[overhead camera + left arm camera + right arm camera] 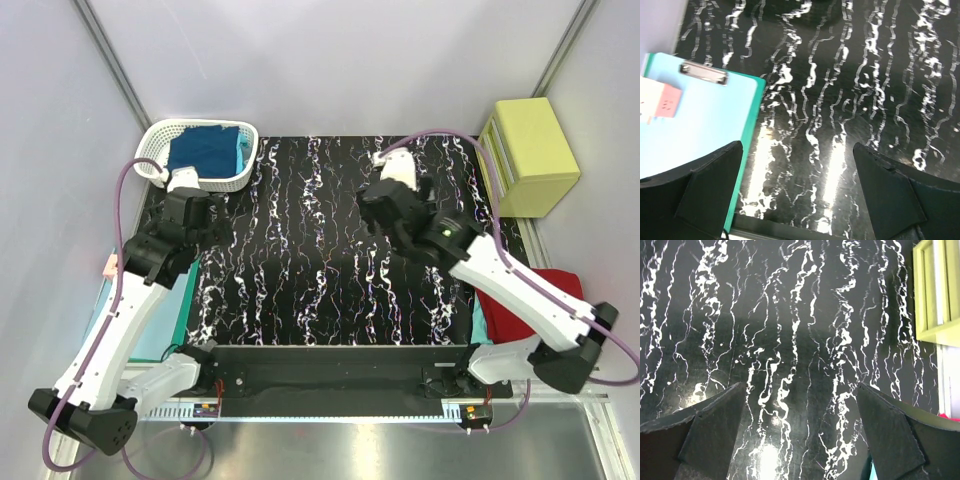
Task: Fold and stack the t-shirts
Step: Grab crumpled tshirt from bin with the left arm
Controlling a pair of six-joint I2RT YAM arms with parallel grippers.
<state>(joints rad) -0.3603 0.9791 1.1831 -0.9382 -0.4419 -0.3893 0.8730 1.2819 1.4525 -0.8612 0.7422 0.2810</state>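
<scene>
Nearest, at the front left of the counter, a teal clipboard is lying partly on the black mat, with a small pink-and-white block resting on it. It is sitting partly over the mat's left edge, likely to keep the working area free. At the front right, a red shirt is lying bundled beside the right arm's base, partly hidden under the arm, with a sliver of turquoise cloth at its inner edge. It is looking like either the waiting pile or the stack; I cannot tell which.

Further in, the left fingers are hanging wide apart over the mat's left edge, gripping nothing. The right fingers are likewise spread wide above the mat's right half, with only bare mat between them. Both seem to be poised to fetch a shirt.

Farthest, a white basket is standing at the mat's far left corner, holding a blue shirt, probably the next one to be drawn out and spread. A yellow box is sitting off the far right corner.
</scene>
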